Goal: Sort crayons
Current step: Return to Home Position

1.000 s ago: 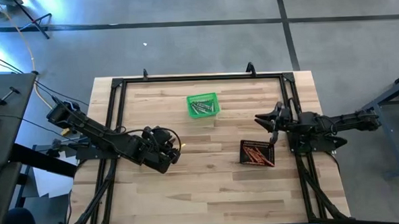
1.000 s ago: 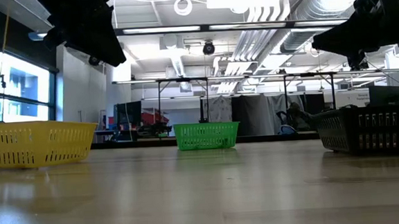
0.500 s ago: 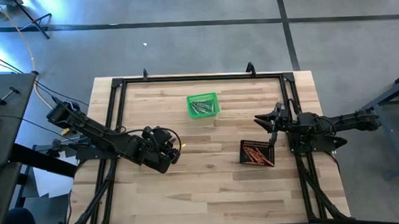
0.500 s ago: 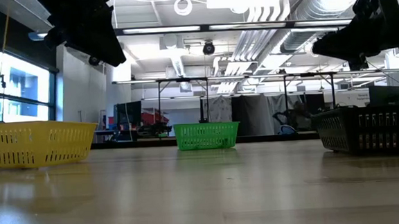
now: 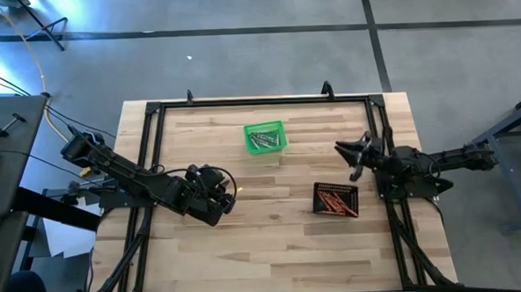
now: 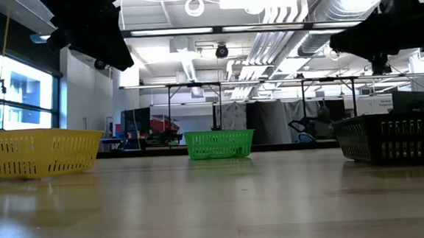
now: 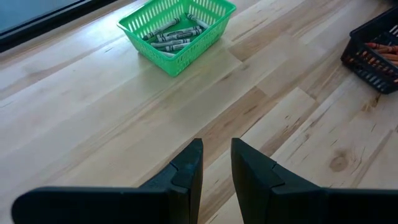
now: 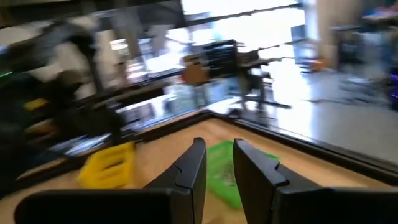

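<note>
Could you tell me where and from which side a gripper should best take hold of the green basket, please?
Probably from straight above, on one bare stretch of the green basket's upright mesh wall, one finger inside and one outside. It stands level and open-topped on the table, and the grey crayons lie low inside, so the rim is exposed and nothing crowds its sides.

Three mesh baskets: one green basket (image 5: 265,137), one black basket (image 5: 336,199), one yellow basket (image 6: 35,153); two arms; grey crayons (image 7: 172,36) and orange-red crayons (image 5: 334,201) too bunched to count.
</note>
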Controlling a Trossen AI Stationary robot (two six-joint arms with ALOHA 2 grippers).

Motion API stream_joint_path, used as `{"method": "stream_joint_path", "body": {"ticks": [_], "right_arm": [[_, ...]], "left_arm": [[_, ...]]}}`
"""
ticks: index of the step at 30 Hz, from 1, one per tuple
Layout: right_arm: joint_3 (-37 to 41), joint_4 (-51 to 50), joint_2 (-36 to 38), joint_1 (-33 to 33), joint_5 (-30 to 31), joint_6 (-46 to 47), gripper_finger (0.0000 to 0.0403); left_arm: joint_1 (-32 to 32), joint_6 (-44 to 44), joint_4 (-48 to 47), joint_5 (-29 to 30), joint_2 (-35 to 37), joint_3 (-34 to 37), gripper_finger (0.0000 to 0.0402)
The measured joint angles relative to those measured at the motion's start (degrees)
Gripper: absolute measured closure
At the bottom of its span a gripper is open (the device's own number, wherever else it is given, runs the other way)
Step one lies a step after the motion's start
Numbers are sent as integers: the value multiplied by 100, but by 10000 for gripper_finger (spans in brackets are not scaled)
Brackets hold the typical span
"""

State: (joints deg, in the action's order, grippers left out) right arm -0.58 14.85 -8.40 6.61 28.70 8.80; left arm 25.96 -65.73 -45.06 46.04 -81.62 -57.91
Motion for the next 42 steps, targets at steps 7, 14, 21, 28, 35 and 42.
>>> {"method": "stream_joint_path", "body": {"ticks": [7, 14, 21, 28, 35, 42], "right_arm": [[0, -336, -22, 45, 1463, 869, 328], [0, -620, -21, 59, 3207, 956, 328], [2, -624, -22, 59, 3810, 1937, 328], [2, -646, -22, 59, 3412, 1936, 328], [2, -648, -22, 59, 3063, 1927, 328], [2, -648, -22, 60, 2997, 1927, 328]], "left_arm": [[0, 3, -1, -2, 0, -2, 332], [0, 105, 155, -135, 0, 0, 332], [-7, 230, 646, -193, 0, 0, 332], [-37, 563, 878, 255, 1, 0, 332], [-67, 1849, 1358, 175, 2, 0, 332], [86, 4773, 2914, -1228, 2, 0, 332]]}}
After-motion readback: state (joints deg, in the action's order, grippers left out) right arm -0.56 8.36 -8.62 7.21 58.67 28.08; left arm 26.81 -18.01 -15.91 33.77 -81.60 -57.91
